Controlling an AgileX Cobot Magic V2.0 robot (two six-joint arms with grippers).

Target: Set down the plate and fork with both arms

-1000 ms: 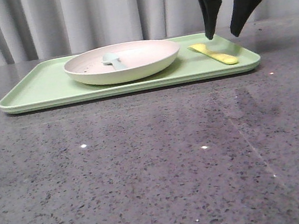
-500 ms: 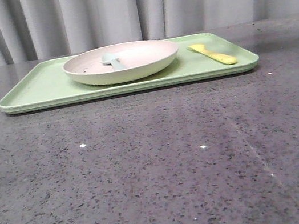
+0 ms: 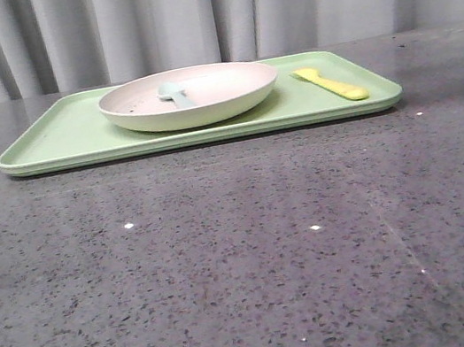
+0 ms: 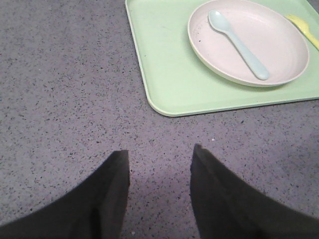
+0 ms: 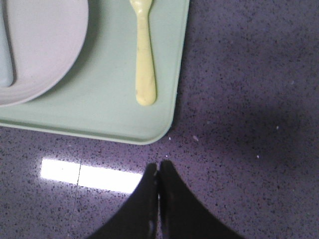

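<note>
Speckled grey surface [image 3: 228, 255] spreads beneath both my pincers, carrying the light-green tray [image 3: 63, 131]. The plate [image 3: 189, 95] sits on that tray with a pale blue spoon [image 4: 238, 44] inside it, ahead of my left pincer [image 4: 159, 164], whose jaws stand wide apart over bare surface, holding nothing. The fork [image 5: 142, 55] lies on the tray just beside the plate, straight ahead of my right pincer [image 5: 158, 174], its long axis pointing away from me, handle end nearest. That pincer is pressed closed and empty. By my judgement, both items rest placed, and my right arm is the nearer to the fork.
</note>
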